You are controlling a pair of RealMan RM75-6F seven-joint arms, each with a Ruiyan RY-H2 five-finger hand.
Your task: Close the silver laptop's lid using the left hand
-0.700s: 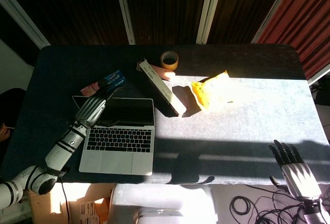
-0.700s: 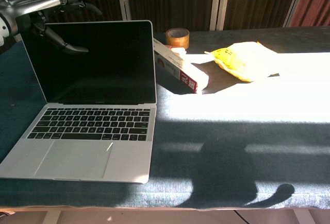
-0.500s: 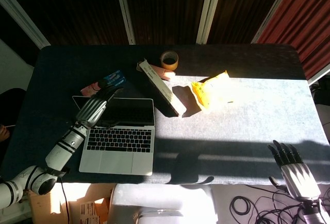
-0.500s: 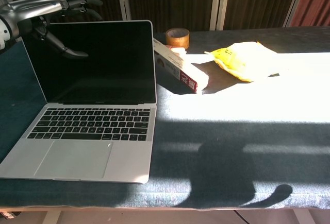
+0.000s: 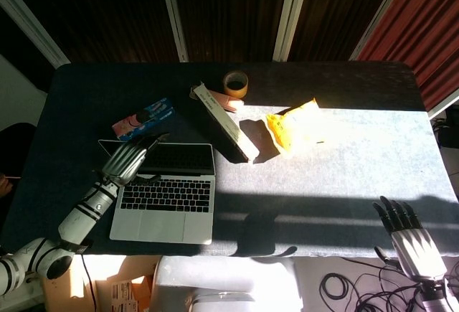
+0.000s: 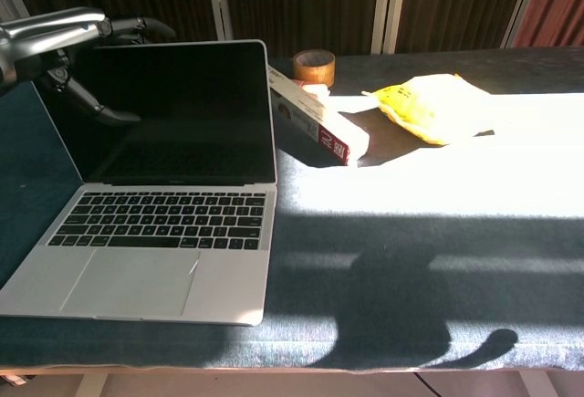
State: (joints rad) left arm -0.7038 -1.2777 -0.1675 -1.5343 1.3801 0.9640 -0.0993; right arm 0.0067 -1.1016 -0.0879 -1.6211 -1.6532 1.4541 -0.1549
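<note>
The silver laptop stands open at the table's front left, its dark screen tilted slightly toward the keyboard. My left hand lies over the lid's top left edge, fingers hooked behind it and the thumb in front of the screen. My right hand hangs off the table's front right corner, fingers spread, holding nothing.
Right of the laptop lies a long white box. Behind it is a tape roll, and to its right a yellow bag. A blue and pink packet lies behind the lid.
My left hand has drawn back toward me and lower, bringing the lid's top edge forward and down a little. The right hand has stayed still.
</note>
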